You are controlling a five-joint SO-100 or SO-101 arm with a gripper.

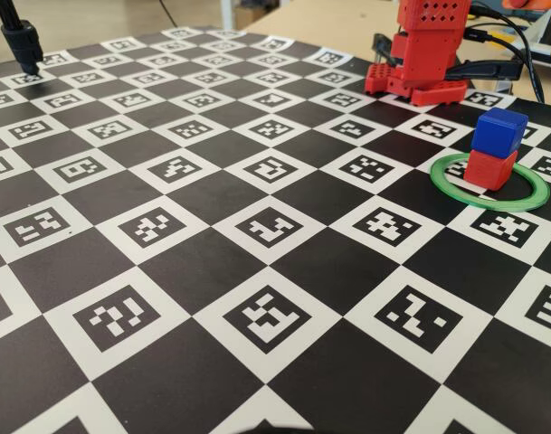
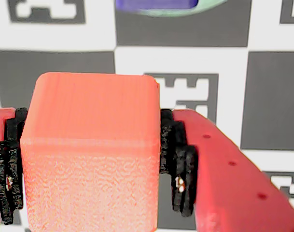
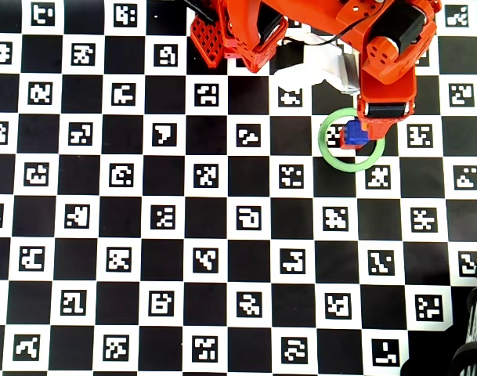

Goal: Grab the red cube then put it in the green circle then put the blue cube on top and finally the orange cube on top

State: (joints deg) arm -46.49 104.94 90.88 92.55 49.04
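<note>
The red cube (image 1: 489, 169) stands inside the green circle (image 1: 489, 207), with the blue cube (image 1: 498, 132) stacked on top of it. In the wrist view my gripper (image 2: 89, 126) is shut on the orange cube (image 2: 91, 150), which fills the gap between the black pads (image 2: 178, 159). The blue cube's top (image 2: 156, 4) and a bit of the green circle (image 2: 185, 11) show at the upper edge, ahead of the held cube. In the overhead view my gripper (image 3: 373, 125) hovers over the green circle (image 3: 352, 167), beside the blue cube (image 3: 352, 138). The red cube is partly hidden there.
A black and white checkerboard mat with markers covers the table (image 1: 257, 298). The red arm base (image 1: 420, 63) stands at the back, close behind the ring, with cables (image 1: 519, 45) next to it. A black stand (image 1: 22, 41) is at the far left corner.
</note>
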